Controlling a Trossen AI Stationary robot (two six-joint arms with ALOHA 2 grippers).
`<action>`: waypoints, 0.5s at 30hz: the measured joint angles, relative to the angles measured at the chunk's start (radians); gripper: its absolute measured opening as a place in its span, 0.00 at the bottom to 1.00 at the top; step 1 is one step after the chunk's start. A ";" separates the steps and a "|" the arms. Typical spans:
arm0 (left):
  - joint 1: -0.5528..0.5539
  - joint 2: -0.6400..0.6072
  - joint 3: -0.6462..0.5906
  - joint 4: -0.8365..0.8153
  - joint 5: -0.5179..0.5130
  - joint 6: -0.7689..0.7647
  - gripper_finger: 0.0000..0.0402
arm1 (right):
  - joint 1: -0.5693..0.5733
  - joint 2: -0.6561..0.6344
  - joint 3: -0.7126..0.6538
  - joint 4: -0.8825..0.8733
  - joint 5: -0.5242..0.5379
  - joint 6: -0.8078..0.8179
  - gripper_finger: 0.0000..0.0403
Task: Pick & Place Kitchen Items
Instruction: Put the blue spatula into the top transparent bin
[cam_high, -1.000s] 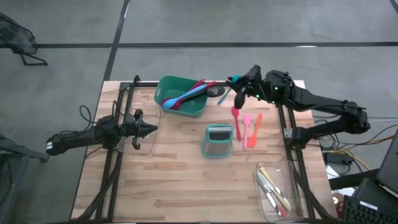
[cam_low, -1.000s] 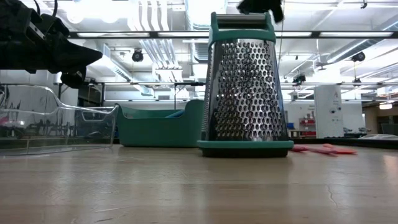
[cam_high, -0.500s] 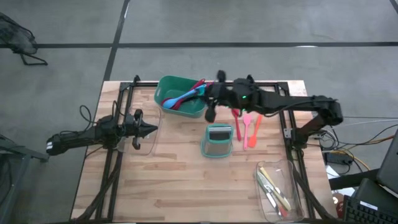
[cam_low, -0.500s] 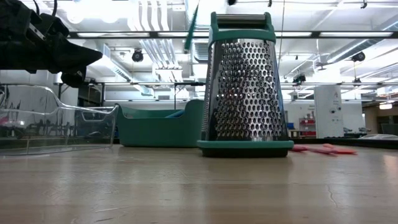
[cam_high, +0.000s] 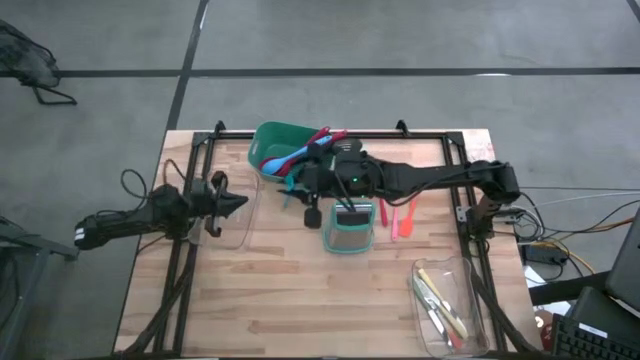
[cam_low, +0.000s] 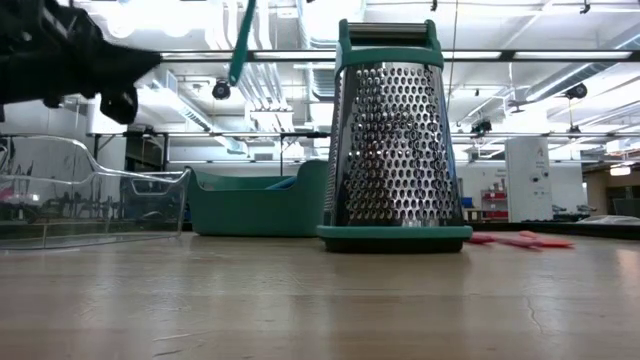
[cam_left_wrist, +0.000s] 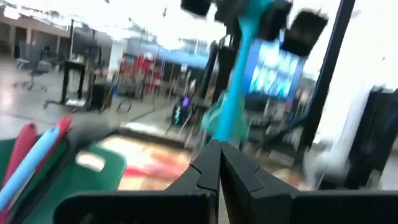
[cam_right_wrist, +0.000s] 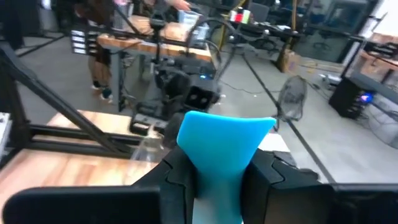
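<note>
My right gripper (cam_high: 300, 188) reaches in from the table's right, between the green tub (cam_high: 290, 152) and the grater (cam_high: 350, 228). It is shut on a slim teal-handled utensil (cam_right_wrist: 222, 142), which also shows in the low view (cam_low: 240, 45) and the left wrist view (cam_left_wrist: 236, 81). Both ends of the utensil show. My left gripper (cam_high: 240, 205) is shut and empty above a clear tray (cam_high: 238, 225) at the left. Red and blue spoons (cam_high: 300, 152) lie in the tub. Three small spatulas (cam_high: 400, 208) lie on the table right of the grater. My right gripper pinches the teal handle (cam_right_wrist: 219, 163) between its two fingers, and the handle's broad flat end (cam_right_wrist: 225, 130) sticks out past the fingertips. The fingers slant down toward the table's left. The utensil hangs below them (cam_low: 238, 60), clear of the table.
A second clear tray (cam_high: 445, 305) with pale-handled tools lies at the near right corner. Black frame rails run along the table's left side (cam_high: 180, 260), right side (cam_high: 470, 250) and far edge. Bare wood shows in the near middle (cam_high: 300, 300).
My right gripper has swept from the far right, past the tub, toward the table's left and near edge, carrying the teal utensil clear of the table. My left gripper has risen a little and stays shut.
</note>
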 joint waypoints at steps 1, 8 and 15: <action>0.000 0.000 0.000 0.027 0.000 -0.019 0.02 | 0.002 0.008 0.011 0.000 -0.004 0.000 0.19; 0.000 0.004 0.001 0.208 -0.018 -0.177 0.02 | 0.006 0.035 0.038 0.004 -0.004 -0.001 0.18; -0.018 0.075 0.007 0.232 0.009 -0.260 0.05 | 0.006 0.039 0.039 0.003 -0.052 0.126 0.20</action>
